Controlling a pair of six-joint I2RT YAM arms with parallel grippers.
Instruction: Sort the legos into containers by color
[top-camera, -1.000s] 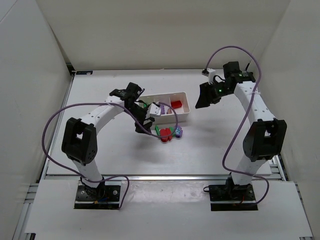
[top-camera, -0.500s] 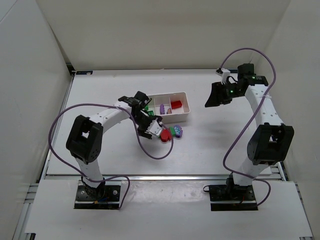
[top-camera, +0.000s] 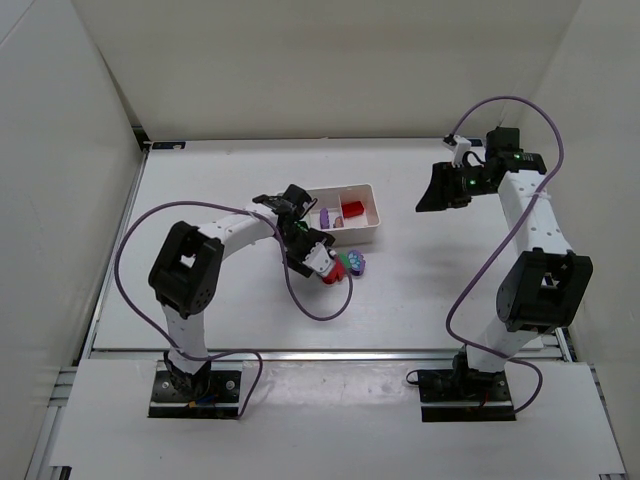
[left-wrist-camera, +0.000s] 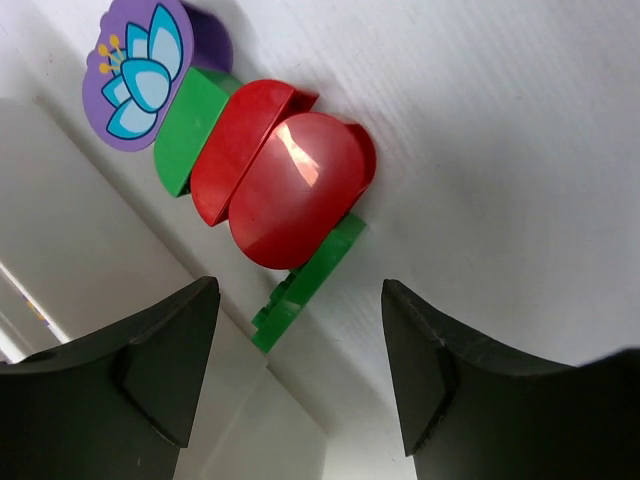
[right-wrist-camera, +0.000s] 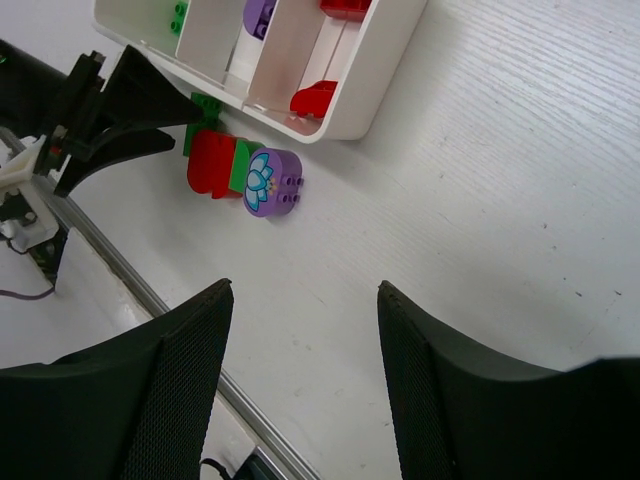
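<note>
Left tool lined up on the stuck bricks, jaws spread.

My left tool (left-wrist-camera: 300, 335) is spread and empty, I judge so it can straddle the red brick (left-wrist-camera: 295, 195) just ahead of its tips. A green brick (left-wrist-camera: 190, 130) and a purple brick (left-wrist-camera: 140, 65) cling beyond it, all on the bench (left-wrist-camera: 500, 150) beside the tray (right-wrist-camera: 365, 80). My right tool (right-wrist-camera: 300, 340) hangs spread and empty, well apart, leaving room.

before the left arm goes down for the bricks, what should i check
1. Left end effector open: ok.
2. Red brick centred in its opening: ok.
3. Red brick separate from the green brick and purple brick: not ok, they look joined.
4. Stack clear of the tray wall: cannot tell.
5. Right end effector away from the stack: ok.
</note>
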